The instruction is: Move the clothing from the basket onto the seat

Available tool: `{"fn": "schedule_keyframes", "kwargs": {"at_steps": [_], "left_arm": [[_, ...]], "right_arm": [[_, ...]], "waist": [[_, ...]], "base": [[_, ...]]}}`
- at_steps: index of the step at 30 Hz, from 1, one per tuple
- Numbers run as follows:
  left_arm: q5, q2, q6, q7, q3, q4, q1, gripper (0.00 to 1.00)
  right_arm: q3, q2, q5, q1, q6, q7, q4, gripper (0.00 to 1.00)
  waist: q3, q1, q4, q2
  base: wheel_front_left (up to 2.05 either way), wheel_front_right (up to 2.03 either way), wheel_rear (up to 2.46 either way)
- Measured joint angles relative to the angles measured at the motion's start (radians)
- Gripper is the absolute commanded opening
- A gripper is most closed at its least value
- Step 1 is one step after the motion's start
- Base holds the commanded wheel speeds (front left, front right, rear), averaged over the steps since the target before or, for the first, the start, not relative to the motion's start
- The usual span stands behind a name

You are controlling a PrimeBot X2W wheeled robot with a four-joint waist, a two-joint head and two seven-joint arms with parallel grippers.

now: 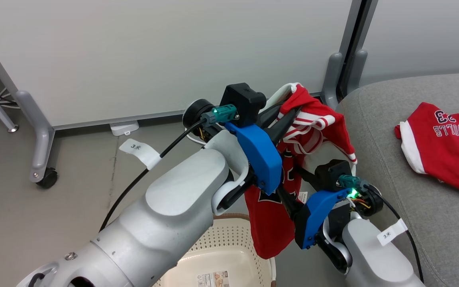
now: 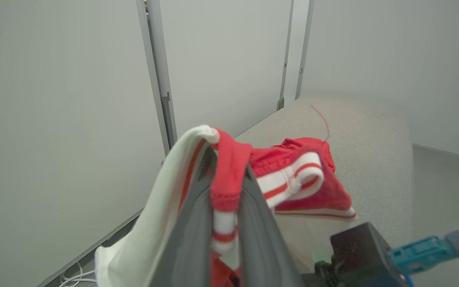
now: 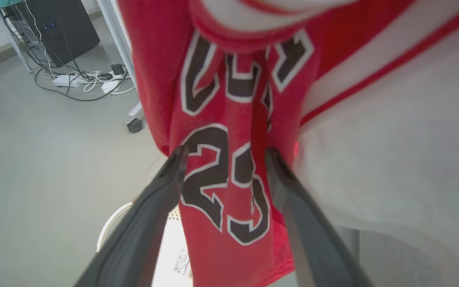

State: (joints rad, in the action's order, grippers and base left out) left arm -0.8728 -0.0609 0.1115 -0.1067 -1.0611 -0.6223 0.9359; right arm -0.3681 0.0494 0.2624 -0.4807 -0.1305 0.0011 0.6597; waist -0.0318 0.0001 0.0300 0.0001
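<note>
Head view: left gripper [image 1: 293,113] at upper middle of the frame, pinched shut on the white-trimmed top of a red jersey [image 1: 271,223]. Body of it hanging straight down toward the basket [image 1: 233,239] at bottom centre, hem partly hidden behind the arm. Right gripper [image 1: 290,188] just right of centre, reaching up-left at the hanging cloth. Seat [image 1: 405,223] along the right side, with a second red garment [image 1: 444,151] already lying on it at far right, lettering upside down.

Left wrist view: two grey fingers [image 2: 189,239] rising from bottom centre, closed narrow with a band of red-and-white fabric squeezed between. Striped trim drooping at centre right, against the pale seat [image 2: 377,159] beyond. Touching it or not, cannot tell.

Right wrist view: fingers [image 3: 150,207] spread wide and gripping nothing, with the black-and-white number of the jersey [image 3: 221,187] framed between the tips. Contact with the cloth unclear. Corner of the basket [image 3: 173,247] at bottom, left of centre.

Judged step: handing the lifted jersey from the left gripper to the right. To do it well:

- Hold the left pinch firm and keep the jersey in place over the basket.
- Once it is handed over, swing toward the right of the head view and lower onto bare grey cushion beside the second red garment — not on top of it.
- Use the wide right fingers to take hold of the hanging cloth.
- Release the left only after the right has closed on the cloth.
</note>
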Motion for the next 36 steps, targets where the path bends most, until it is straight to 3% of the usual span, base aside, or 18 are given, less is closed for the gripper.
{"fn": "schedule_keyframes", "kwargs": {"at_steps": [8, 9, 10, 11, 12, 13, 36], "left_arm": [[-0.017, 0.006, 0.003, 0.0, -0.022, 0.014, 0.011, 0.0], [-0.018, 0.007, 0.003, 0.0, -0.025, 0.015, 0.013, 0.0], [-0.022, 0.007, 0.004, 0.0, -0.028, 0.017, 0.014, 0.0], [-0.025, 0.008, 0.004, 0.001, -0.031, 0.018, 0.015, 0.0], [-0.025, 0.008, 0.004, 0.001, -0.033, 0.018, 0.015, 0.0], [-0.026, 0.009, 0.004, 0.001, -0.036, 0.019, 0.016, 0.0], [-0.037, 0.006, -0.006, -0.02, -0.048, -0.05, 0.022, 0.0]], "right_arm": [[-0.095, 0.0, 0.119, -0.093, 0.0, -0.038, 0.148, 1.0], [-0.112, 0.0, 0.136, -0.101, 0.0, -0.042, 0.164, 0.91], [-0.126, 0.0, 0.149, -0.109, 0.0, -0.047, 0.178, 0.71], [-0.141, 0.0, 0.16, -0.118, 0.0, -0.05, 0.192, 0.33], [-0.152, 0.0, 0.169, -0.127, 0.0, -0.056, 0.203, 0.11], [-0.163, 0.0, 0.179, -0.136, 0.0, -0.063, 0.214, 0.0], [-0.323, 0.0, 0.286, -0.195, 0.0, -0.179, 0.303, 0.0]], "waist": [[0.008, 0.0, 0.003, 0.0], [0.009, 0.0, 0.002, 0.0], [0.01, 0.0, 0.002, 0.0], [0.011, 0.0, 0.001, 0.0], [0.011, 0.0, 0.001, 0.0], [0.011, 0.0, 0.0, 0.0], [0.023, -0.0001, 0.034, 0.0]], "base": [[0.0, 0.0, 0.0], [0.0, 0.0, 0.0], [0.0, 0.0, 0.0], [0.0, 0.0, 0.0], [0.0, 0.0, 0.0], [0.0, 0.0, 0.0], [0.0, 0.0, 0.0]]}}
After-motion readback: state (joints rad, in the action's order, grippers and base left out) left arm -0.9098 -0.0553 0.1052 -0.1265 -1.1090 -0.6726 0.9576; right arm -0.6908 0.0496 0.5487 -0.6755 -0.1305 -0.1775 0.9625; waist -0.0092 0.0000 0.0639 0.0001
